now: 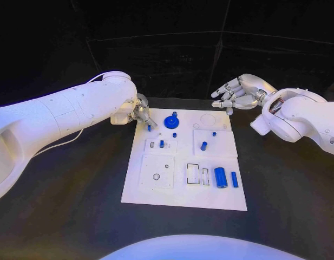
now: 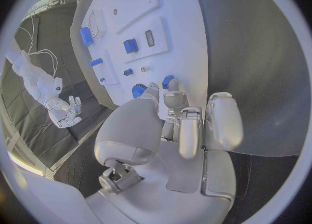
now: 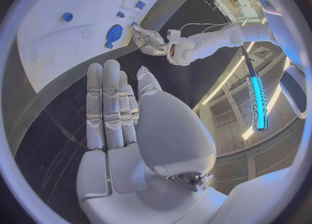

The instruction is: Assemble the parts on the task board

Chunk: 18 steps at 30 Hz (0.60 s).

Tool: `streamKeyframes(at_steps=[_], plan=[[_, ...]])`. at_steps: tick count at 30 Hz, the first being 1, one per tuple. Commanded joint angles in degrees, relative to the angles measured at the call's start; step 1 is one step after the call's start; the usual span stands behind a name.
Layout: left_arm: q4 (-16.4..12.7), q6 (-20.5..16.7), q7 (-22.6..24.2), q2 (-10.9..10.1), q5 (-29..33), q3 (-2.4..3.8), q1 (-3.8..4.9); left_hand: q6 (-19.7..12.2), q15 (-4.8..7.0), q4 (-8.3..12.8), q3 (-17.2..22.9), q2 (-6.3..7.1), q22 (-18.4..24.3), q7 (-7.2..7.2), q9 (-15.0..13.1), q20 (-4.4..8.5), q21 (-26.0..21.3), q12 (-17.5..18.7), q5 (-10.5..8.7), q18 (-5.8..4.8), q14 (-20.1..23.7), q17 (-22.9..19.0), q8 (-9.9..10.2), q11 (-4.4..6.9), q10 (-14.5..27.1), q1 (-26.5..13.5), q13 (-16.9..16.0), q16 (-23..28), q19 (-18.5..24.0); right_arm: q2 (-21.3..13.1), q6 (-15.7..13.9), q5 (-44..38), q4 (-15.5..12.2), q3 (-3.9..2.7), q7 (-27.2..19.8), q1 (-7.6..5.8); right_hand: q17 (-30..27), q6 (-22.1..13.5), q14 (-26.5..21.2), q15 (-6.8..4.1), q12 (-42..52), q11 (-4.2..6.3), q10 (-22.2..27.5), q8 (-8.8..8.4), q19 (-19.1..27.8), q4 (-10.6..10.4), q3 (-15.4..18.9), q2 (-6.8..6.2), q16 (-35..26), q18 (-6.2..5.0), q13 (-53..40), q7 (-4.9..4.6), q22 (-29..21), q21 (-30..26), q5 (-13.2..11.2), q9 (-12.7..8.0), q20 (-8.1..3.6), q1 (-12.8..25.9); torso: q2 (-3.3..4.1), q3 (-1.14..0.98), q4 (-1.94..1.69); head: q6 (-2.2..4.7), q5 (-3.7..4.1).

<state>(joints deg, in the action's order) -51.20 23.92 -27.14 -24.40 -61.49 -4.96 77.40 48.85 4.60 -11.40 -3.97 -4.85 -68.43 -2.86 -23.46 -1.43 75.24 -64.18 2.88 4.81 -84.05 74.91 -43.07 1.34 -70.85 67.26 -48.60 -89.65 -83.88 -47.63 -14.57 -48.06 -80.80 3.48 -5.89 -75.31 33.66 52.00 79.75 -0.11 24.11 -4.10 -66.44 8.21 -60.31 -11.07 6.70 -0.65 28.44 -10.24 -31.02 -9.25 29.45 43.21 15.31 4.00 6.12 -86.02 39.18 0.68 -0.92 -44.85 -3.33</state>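
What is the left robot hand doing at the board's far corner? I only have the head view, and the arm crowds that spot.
Observer: The left wrist view shows the left robot hand with a fingertip right at a small blue peg near the white board's edge. I cannot confirm a grip.
Operator: Is the right robot hand holding anything?
Observer: No. Its wrist view shows the right robot hand with straight fingers and a bare palm, over the black table.

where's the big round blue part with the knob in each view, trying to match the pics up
Head view: the round blue part sits at the far end of the task board, just beside the left hand.
Left wrist view: I cannot pick it out with confidence; blue shows just beyond the fingertips.
Right wrist view: the round blue part lies on the board beside the left hand.
Shared landmark: the left hand.
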Motion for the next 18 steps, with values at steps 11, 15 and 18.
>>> streamKeyframes(at_steps=[11,15,18], plan=[[-0.17,0.99,0.43,-0.22,0.19,0.01,-0.04,-0.36,1.02,5.47,5.29,-3.07,0.04,0.75,0.00,0.85,0.16,0.15,-0.04,-0.39,-5.95,15.09,-0.11,0.70,-0.07,7.13,0.24,-0.35,-0.11,0.23,0.52,-0.06,0.26,-0.04,-0.46,-0.11,0.13,-0.15,0.52,-0.06,-0.36,-0.01,-0.13,0.38,-0.53,-0.27,0.19,0.25,-0.48,-0.26,-0.11,0.05,-0.09,-0.40,0.32,0.00,-0.02,0.12,0.00,0.00,-0.01,-0.11,-0.16],[-0.23,0.78,0.83,-0.28,0.19,0.01,-0.07,-0.88,1.12,7.33,8.55,-4.55,0.09,0.80,0.17,0.99,0.08,0.34,-0.04,-0.39,-5.95,15.09,0.18,0.77,-0.01,9.07,0.32,-0.35,-0.09,0.29,0.58,-0.06,0.36,-0.04,-0.47,-0.11,0.16,-0.16,0.53,-0.07,-0.36,0.00,-0.11,0.38,-0.54,-0.25,0.17,0.28,-0.52,-0.27,-0.12,0.05,-0.11,-0.43,0.36,0.00,-0.02,0.04,-0.01,0.01,0.00,-0.18,-0.18],[-0.34,0.49,1.11,-0.37,0.28,0.01,-0.08,-1.11,1.08,8.36,10.54,-4.85,0.16,0.68,0.17,1.02,0.00,0.47,-0.04,-0.38,-5.95,15.09,0.19,0.68,0.01,9.62,0.39,-0.35,-0.06,0.29,0.59,-0.06,0.40,-0.04,-0.47,-0.11,0.16,-0.16,0.53,-0.07,-0.36,0.00,-0.11,0.38,-0.54,-0.25,0.17,0.28,-0.52,-0.27,-0.12,0.05,-0.11,-0.43,0.36,0.00,-0.02,0.04,-0.01,-0.01,0.00,-0.18,-0.18]])
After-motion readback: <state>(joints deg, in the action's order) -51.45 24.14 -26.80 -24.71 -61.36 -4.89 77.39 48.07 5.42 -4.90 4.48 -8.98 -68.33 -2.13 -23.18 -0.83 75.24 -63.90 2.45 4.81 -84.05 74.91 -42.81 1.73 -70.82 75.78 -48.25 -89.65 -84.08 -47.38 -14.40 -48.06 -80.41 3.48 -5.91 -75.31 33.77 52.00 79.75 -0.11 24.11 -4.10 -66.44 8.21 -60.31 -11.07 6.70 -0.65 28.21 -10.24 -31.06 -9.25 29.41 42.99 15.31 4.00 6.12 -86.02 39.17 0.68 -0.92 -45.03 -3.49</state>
